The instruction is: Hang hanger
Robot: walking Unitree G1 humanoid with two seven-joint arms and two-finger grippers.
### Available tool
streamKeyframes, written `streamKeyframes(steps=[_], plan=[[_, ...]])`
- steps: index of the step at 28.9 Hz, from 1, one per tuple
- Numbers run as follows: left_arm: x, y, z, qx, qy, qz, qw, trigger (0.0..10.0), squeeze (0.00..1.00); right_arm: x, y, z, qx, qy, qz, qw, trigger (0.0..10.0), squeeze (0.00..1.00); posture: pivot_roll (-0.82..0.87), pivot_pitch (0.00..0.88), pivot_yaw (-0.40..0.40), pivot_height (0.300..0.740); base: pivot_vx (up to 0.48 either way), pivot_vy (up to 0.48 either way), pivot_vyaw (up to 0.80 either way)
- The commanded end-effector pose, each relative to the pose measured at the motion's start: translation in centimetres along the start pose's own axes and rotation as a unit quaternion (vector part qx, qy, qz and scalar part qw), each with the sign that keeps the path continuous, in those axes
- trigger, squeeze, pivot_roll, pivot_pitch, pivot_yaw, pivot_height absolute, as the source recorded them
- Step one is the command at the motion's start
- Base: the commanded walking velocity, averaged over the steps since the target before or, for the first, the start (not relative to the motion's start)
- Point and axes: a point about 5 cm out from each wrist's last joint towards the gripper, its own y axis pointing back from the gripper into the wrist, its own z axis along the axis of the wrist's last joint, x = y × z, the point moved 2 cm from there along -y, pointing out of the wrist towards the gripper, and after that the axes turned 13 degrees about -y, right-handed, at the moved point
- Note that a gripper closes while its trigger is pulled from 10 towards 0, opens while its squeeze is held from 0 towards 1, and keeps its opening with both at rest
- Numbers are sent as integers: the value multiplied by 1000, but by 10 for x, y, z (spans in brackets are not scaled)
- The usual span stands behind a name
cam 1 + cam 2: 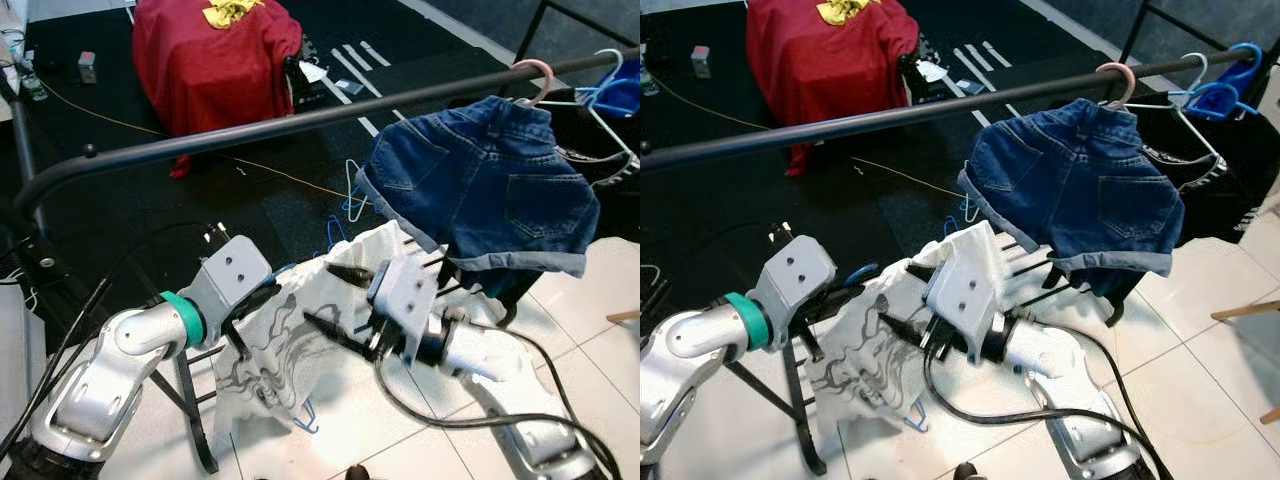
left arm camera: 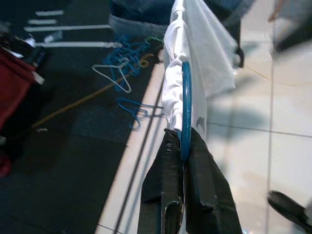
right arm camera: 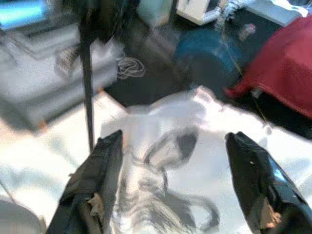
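Below the rail (image 1: pixel 250 132), left gripper (image 2: pixel 181 161) pinches blue hanger (image 2: pixel 186 105).

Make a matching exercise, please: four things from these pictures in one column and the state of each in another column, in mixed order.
Things:
1. denim shorts
2. white printed shirt
3. left gripper
4. right gripper

States:
A. open, facing the shirt's print
B. hanging from the rail on a pink hanger
C. shut on the blue hanger
D. held below the rail, on the blue hanger

Pairs: 1-B, 2-D, 3-C, 4-A
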Motion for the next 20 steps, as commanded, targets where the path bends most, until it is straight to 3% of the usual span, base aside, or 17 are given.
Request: streamKeyframes(steps=[1, 3, 4, 6, 7, 8, 11, 13, 16, 20], plan=[[22, 6, 17, -36, -19, 20, 999, 0, 0, 5, 4, -46, 79, 27, -25, 996, 10000, 0, -93, 209, 66, 740, 0, 0, 0], [32, 12, 27, -57, -47, 11, 997, 0, 0, -11, 8, -63, 96, 48, -109, 988, 10000, 0, -92, 207, 65, 740, 0, 0, 0], [32, 12, 27, -57, -47, 11, 997, 0, 0, -11, 8, -63, 96, 48, -109, 988, 10000, 0, -92, 207, 65, 740, 0, 0, 0], [33, 18, 34, -71, -70, -21, 995, 0, 0, -27, 11, -67, 88, 60, -188, 976, 10000, 0, -88, 204, 67, 740, 0, 0, 0], [30, 22, 37, -78, -84, -41, 993, 0, 0, -36, 14, -67, 77, 52, -228, 969, 10000, 0, -88, 203, 67, 740, 0, 0, 0], [21, 29, 40, -89, -112, -96, 985, 0, 0, -48, 15, -59, 29, 25, -286, 957, 10000, 0, -81, 198, 69, 740, 0, 0, 0], [21, 29, 40, -89, -112, -96, 985, 0, 0, -48, 15, -59, 29, 25, -286, 957, 10000, 0, -81, 198, 69, 740, 0, 0, 0], [10, 38, 37, -79, -157, -154, 972, 0, 0, -53, 9, -43, -19, 22, -305, 952, 10000, 0, -70, 194, 73, 740, 0, 0, 0], [4, 41, 33, -67, -172, -181, 966, 0, 0, -53, 1, -35, -32, 40, -296, 954, 10000, 0, -65, 191, 76, 740, 0, 0, 0], [5, 35, 32, -65, -150, -166, 973, 0, 0, -49, -12, -38, -27, 61, -279, 958, 10000, 0, -62, 184, 75, 740, 0, 0, 0]])
